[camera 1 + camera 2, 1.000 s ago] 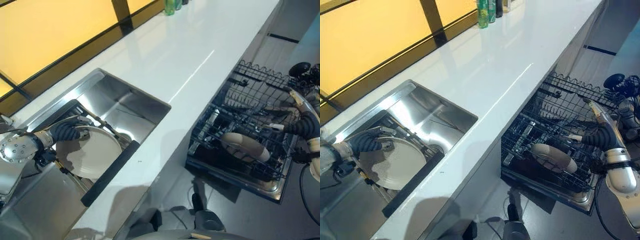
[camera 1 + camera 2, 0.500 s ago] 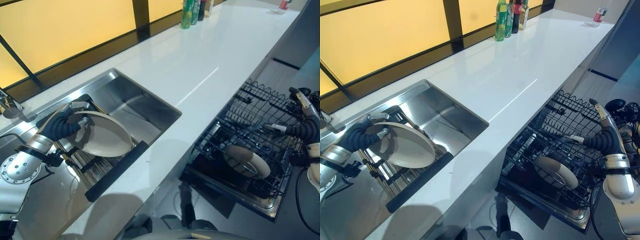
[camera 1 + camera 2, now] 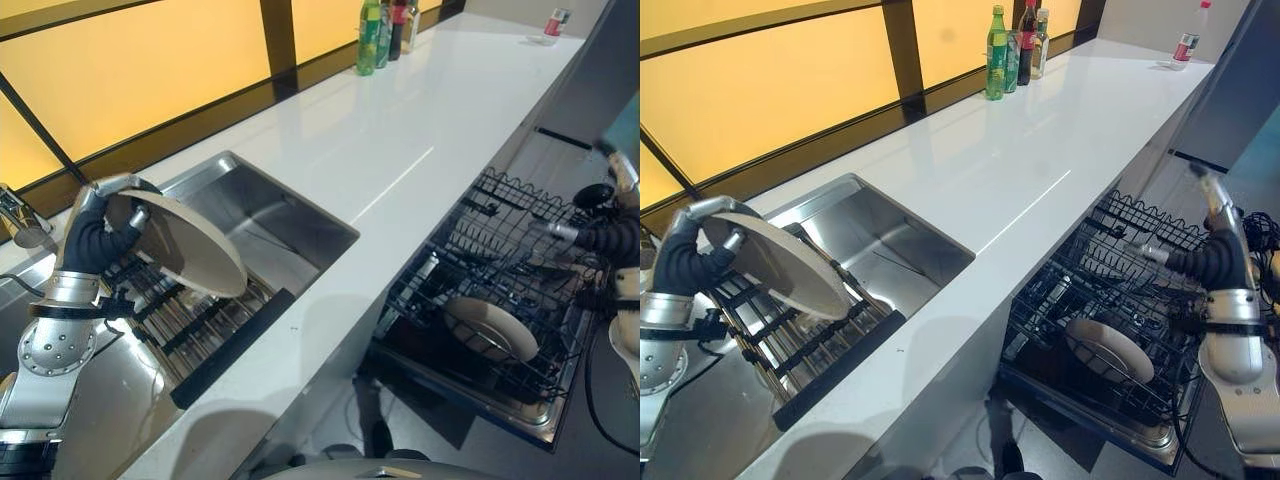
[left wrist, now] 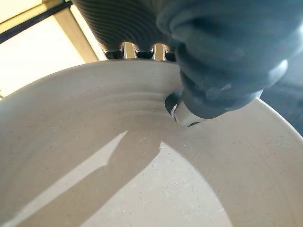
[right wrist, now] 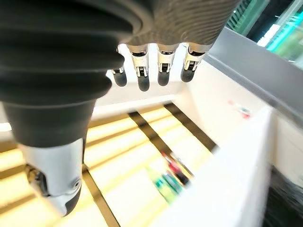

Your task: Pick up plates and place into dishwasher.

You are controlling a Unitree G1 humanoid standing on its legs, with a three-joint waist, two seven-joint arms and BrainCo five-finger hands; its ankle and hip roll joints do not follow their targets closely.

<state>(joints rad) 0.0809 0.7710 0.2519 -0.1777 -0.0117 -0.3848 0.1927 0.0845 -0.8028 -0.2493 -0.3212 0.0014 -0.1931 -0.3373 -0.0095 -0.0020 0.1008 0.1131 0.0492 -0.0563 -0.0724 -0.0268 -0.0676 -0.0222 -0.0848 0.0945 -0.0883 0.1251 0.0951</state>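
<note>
I have the plate pinched in my left robot hand, thumb pressed on its face, lifted clear above the sink and its drying rack. Next I judge it must cross the white surface to the dishwasher rack, where another plate sits. My right robot hand hovers there, fingers relaxed. Bottles stand far back.
</note>
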